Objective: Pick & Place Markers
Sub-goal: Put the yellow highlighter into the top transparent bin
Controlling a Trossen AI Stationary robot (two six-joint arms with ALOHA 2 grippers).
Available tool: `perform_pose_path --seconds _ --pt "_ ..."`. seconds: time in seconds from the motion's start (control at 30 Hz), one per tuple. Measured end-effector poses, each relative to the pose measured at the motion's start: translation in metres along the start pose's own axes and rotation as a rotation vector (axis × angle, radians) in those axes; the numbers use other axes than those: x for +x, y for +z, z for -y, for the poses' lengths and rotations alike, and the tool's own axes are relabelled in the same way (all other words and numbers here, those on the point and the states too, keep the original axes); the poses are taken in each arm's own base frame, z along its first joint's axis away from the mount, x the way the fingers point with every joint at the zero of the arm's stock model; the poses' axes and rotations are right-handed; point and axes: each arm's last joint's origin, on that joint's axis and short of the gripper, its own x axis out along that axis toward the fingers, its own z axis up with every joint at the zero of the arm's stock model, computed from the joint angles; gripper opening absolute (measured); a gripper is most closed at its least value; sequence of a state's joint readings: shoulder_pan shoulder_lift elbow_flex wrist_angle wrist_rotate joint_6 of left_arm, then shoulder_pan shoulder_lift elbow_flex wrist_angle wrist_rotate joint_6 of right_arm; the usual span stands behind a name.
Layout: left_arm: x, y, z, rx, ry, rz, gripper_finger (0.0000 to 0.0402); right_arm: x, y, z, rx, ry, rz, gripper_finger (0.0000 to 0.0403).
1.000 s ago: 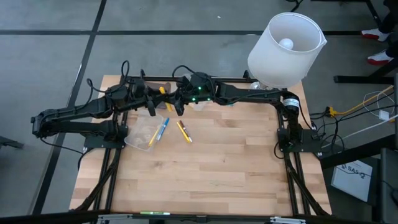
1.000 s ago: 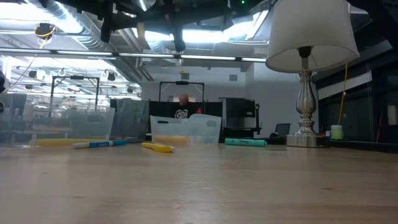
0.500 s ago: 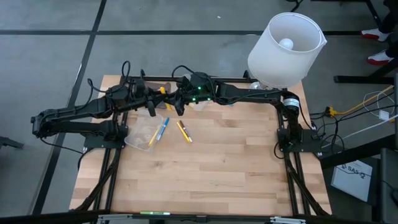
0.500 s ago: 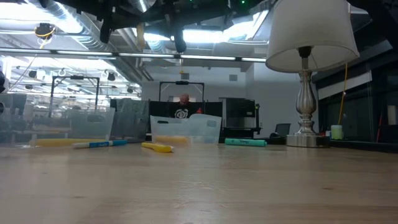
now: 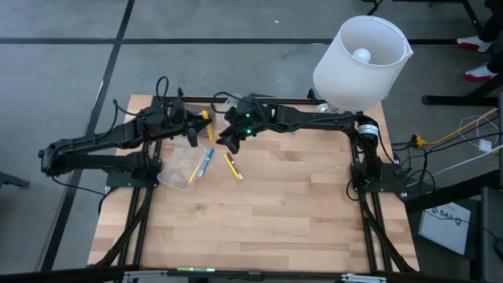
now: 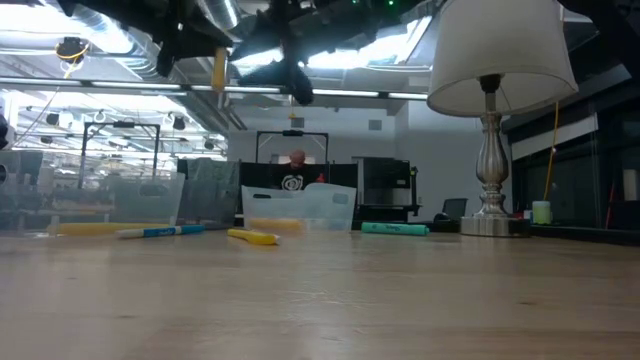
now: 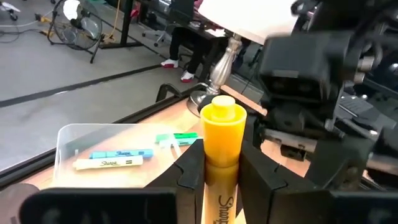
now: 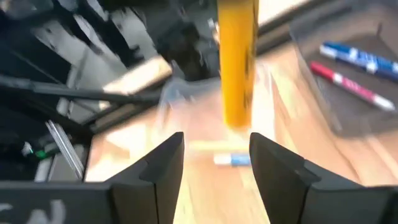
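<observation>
A yellow marker (image 5: 206, 116) (image 6: 218, 70) stands upright in the air over the table's far left part, with my left gripper (image 5: 196, 128) (image 7: 222, 155) shut on it. My right gripper (image 5: 226, 141) (image 8: 214, 149) hovers just to its right, open. Its fingers point at the marker (image 8: 236, 62) and hold nothing. A blue marker (image 5: 206, 161) and a yellow-orange marker (image 5: 232, 166) lie flat on the wood below. More markers (image 7: 118, 154) lie in a clear container (image 7: 68, 140). My left gripper pinches the yellow marker's barrel (image 7: 221, 163) between its two fingers, below the cap end (image 7: 222, 112). The fingers come about level from the table's left and lie across the marker. The marker stands upright, cap end up, lifted clear of the table.
A clear container (image 5: 181, 167) lies at the left, beside the blue marker. Another clear container (image 6: 300, 208) and a green marker (image 6: 395, 229) are near the far edge. A lamp (image 5: 361, 55) with a white shade stands at the far right corner.
My right gripper has opened, let go of the yellow marker, tipped downward and drawn a little toward the near edge. The marker stays upright in my left gripper.
</observation>
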State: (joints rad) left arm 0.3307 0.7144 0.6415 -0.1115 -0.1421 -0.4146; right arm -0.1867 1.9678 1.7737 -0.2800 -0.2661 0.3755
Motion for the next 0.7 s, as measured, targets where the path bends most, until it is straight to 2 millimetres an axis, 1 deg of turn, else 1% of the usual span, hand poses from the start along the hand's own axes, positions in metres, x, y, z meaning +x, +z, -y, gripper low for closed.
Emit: perform_pose_path --seconds 0.17,0.43,0.7 --pt "0.006 0.001 -0.002 -0.013 -0.004 -0.044 0.0061 -0.001 -0.012 0.005 -0.01 -0.044 -0.118 0.0185" --pt "0.026 0.022 0.008 0.119 0.042 -0.178 0.0061 -0.006 -0.032 0.011 0.018 -0.114 -0.324 0.0178" --pt "0.051 0.039 0.013 0.173 0.084 -0.253 0.0061 -0.011 -0.048 0.01 0.005 -0.162 -0.489 0.0178"
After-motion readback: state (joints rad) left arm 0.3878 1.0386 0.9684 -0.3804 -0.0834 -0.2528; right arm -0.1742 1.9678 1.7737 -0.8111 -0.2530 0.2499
